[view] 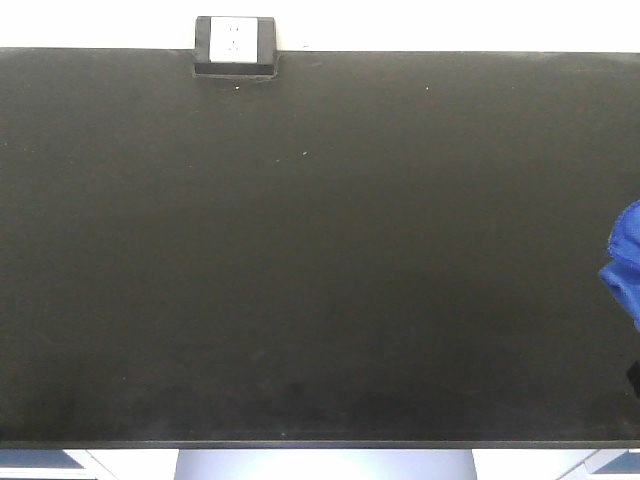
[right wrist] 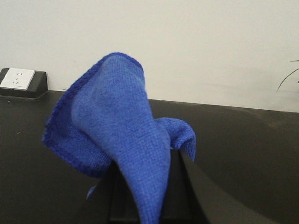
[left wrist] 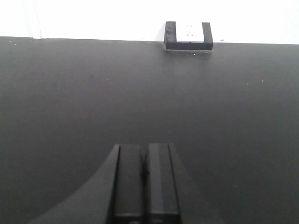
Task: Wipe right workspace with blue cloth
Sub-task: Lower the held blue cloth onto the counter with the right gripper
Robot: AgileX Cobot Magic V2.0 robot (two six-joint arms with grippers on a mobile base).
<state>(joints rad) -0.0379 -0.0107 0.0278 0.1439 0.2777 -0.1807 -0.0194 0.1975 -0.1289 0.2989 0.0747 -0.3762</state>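
Pinching the blue cloth point(right wrist: 117, 130) in clamped jaws, the right gripper point(right wrist: 145, 172) holds it bunched upright at the right-hand end of the right workspace point(view: 320, 250), whose black top stretches away leftward toward the socket box point(view: 235, 45). The left gripper point(left wrist: 145, 156), fingers point(left wrist: 128, 182) pressed together on nothing, has no cloth in its view

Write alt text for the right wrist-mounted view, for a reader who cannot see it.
A bunched blue cloth stands up from the right claw, which is shut on it, with a black benchtop behind. A socket box with a white face sits at the bench's far left edge against a pale wall; thin plant leaves poke in at the right.
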